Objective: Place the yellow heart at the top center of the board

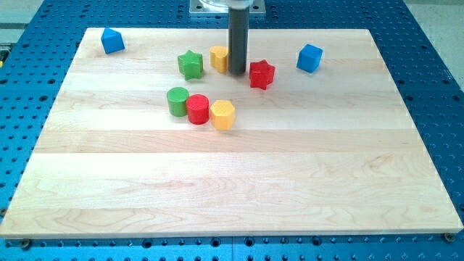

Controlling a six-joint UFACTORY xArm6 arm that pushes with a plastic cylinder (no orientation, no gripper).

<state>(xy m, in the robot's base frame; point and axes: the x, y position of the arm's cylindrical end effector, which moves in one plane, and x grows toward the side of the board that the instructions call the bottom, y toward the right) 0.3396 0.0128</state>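
The yellow heart (219,58) sits near the view's top centre of the wooden board (232,181), partly hidden behind the rod. My tip (238,72) rests on the board touching the heart's right side, between it and the red star (262,74). The green star (191,64) lies just left of the heart.
A green cylinder (177,101), a red cylinder (198,109) and a yellow hexagonal block (222,114) stand in a row below the heart. A blue block (112,40) is at the top left corner. A blue cube (309,58) is at the top right.
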